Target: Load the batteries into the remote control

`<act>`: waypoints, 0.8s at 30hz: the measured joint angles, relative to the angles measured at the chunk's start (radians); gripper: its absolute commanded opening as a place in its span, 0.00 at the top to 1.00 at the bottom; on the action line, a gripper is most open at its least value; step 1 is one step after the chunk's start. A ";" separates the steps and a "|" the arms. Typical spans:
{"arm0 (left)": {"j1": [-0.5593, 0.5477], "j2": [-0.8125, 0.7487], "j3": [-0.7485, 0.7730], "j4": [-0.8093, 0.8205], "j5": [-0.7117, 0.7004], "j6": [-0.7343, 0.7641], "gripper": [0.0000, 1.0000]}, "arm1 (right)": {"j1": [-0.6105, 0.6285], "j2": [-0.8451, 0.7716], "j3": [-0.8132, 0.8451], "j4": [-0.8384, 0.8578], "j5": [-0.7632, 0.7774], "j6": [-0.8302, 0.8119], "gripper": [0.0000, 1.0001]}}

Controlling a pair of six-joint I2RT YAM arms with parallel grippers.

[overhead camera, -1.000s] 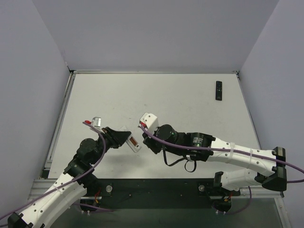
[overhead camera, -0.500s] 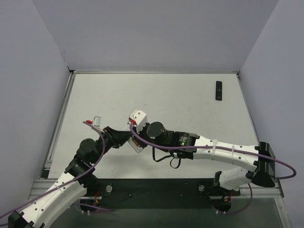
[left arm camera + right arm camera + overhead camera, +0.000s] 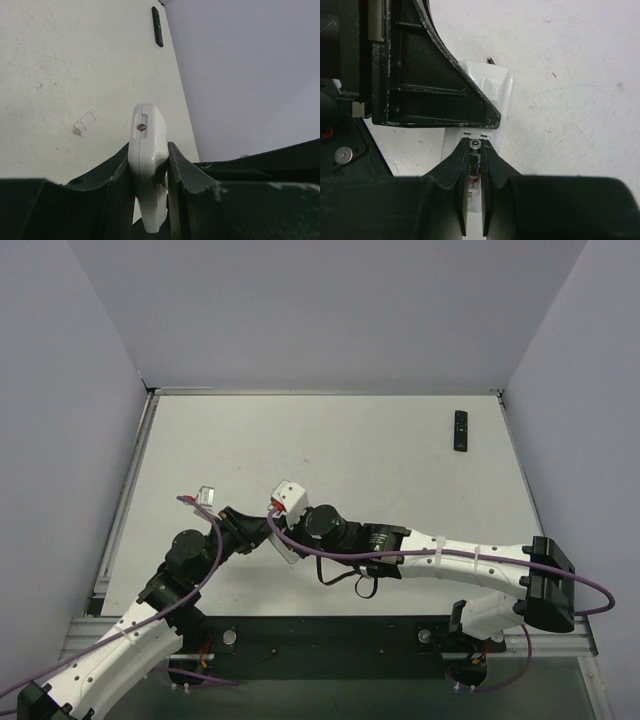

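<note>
Right wrist: right gripper point(image 3: 475, 144) pinches battery point(image 3: 474, 162) at remote point(image 3: 490, 85) edge (left gripper point(image 3: 149, 150) clamps that remote).

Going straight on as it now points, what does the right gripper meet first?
Most likely the white remote that the left gripper clamps: the right gripper, shut on a battery, has its tips right at it, though depth is unclear.

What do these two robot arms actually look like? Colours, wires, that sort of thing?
The left arm and right arm have white shells joined by black joints. A purple cable loops loosely along each. The left tool and right tool each have two black wedge-shaped fingers with scuffed, chipped edges. A small white box sits at the right wrist.
</note>
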 measured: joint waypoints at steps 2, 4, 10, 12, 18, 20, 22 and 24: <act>0.000 0.005 0.000 -0.008 -0.008 -0.005 1.00 | 0.000 0.000 -0.014 0.004 0.000 0.000 1.00; 0.000 0.007 0.000 -0.014 -0.013 -0.007 1.00 | 0.000 0.000 -0.023 0.005 0.000 0.001 1.00; 0.000 0.008 0.000 -0.016 -0.021 -0.018 1.00 | 0.000 0.001 -0.026 0.006 0.001 0.002 1.00; 0.000 0.013 0.000 -0.016 -0.021 -0.021 1.00 | 0.000 0.004 -0.026 0.006 0.001 0.004 0.97; 0.000 0.040 0.000 -0.015 -0.018 -0.026 1.00 | -0.005 0.038 -0.026 0.012 0.009 0.016 0.87; 0.000 0.046 0.000 -0.015 -0.020 -0.025 1.00 | -0.006 0.047 -0.025 0.015 0.017 0.023 0.87; 0.000 0.052 0.000 -0.015 -0.021 -0.025 1.00 | -0.006 0.052 -0.025 0.018 0.024 0.026 0.86; 0.000 0.053 0.000 -0.016 -0.025 -0.025 1.00 | -0.006 0.055 -0.025 0.021 0.030 0.031 0.86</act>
